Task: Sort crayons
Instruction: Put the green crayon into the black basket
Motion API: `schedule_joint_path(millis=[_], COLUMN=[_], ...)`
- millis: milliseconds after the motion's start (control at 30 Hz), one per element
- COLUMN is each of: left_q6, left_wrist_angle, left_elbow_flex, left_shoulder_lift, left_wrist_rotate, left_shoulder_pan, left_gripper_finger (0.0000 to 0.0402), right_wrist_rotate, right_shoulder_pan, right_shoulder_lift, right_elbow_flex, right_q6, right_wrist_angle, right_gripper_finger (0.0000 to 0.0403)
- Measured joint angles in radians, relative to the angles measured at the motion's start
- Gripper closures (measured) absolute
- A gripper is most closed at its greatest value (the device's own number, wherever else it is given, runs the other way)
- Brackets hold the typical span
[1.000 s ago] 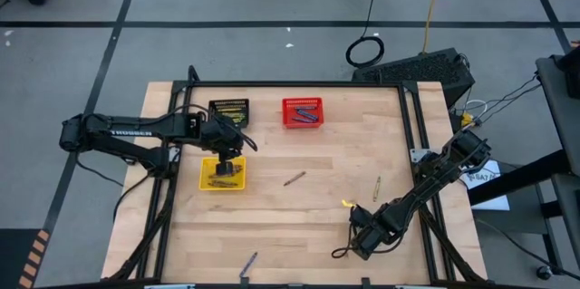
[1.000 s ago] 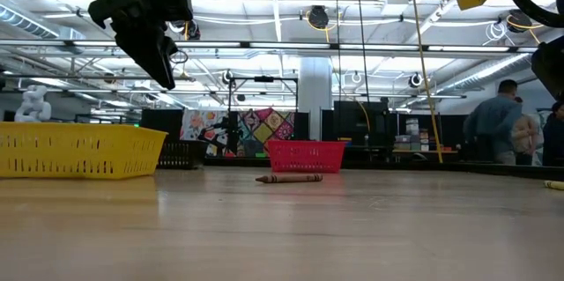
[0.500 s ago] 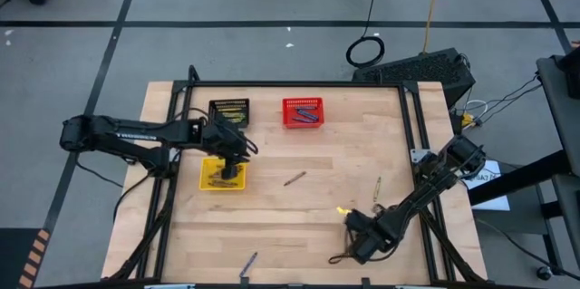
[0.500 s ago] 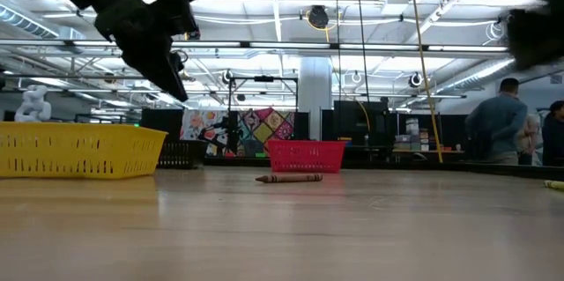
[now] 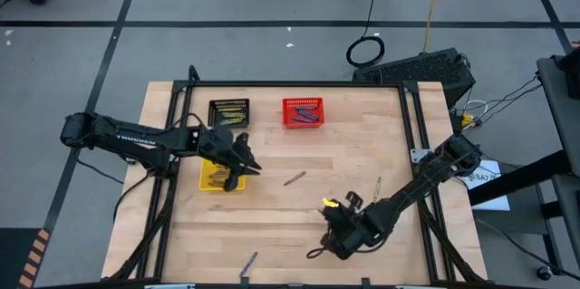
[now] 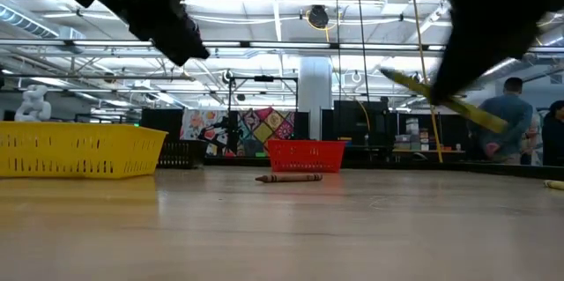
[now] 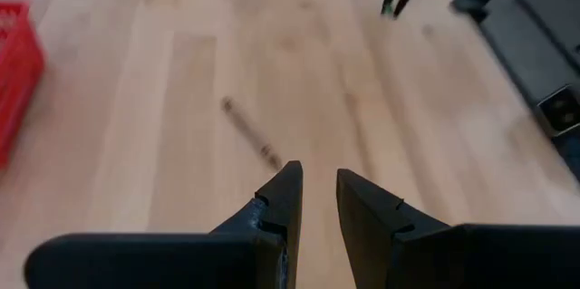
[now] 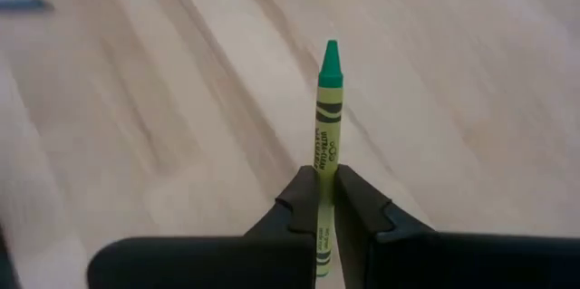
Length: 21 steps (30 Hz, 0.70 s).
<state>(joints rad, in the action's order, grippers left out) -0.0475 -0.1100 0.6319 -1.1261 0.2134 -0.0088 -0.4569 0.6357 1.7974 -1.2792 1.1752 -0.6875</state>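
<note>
The yellow-green crayon (image 8: 325,117) is a thin, stiff, paper-wrapped stick with a green tip. It looks very light, though wax can snap under a hard squeeze and a round barrel may roll or pivot between flat fingers. The right pincer (image 8: 325,200) is clenched near its middle, the ends jutting out on either side; a hold nearer one end would likely pivot more. It hangs above the bench (image 5: 362,135), toward the near edge, right of centre. A brown crayon (image 5: 294,178) lies loose near the middle of the bench, a blue crayon (image 5: 249,263) by the near edge, another yellow-green one (image 5: 377,187) toward the right edge. The left pincer (image 7: 316,200) is empty, its jaws slightly parted, hovering by the yellow basket (image 5: 207,178) and facing the brown crayon.
</note>
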Motion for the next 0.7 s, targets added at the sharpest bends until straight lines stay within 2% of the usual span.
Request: schedule_joint_path(millis=[233, 500, 700], left_q6=[-0.045, -0.105, -0.105], left_wrist_angle=[0.158, 0.365, 0.426], left_elbow_flex=[0.000, 0.002, 0.002], left_shoulder_lift=[-0.045, -0.157, -0.191], left_wrist_rotate=[-0.002, -0.015, -0.005], left_shoulder_pan=[-0.072, -0.128, -0.138], left_gripper_finger=[0.0326, 0.0326, 0.0326], right_wrist_rotate=[-0.125, -0.145, -0.117], right_shoulder_pan=[-0.067, -0.155, -0.192], right_shoulder_lift=[-0.002, -0.003, -0.003], right_elbow_flex=[-0.058, -0.085, -0.085], right_q6=[-0.306, -0.639, -0.721], right_wrist_angle=[0.181, 0.427, 0.476], right_gripper_finger=[0.0403, 0.0403, 0.0403])
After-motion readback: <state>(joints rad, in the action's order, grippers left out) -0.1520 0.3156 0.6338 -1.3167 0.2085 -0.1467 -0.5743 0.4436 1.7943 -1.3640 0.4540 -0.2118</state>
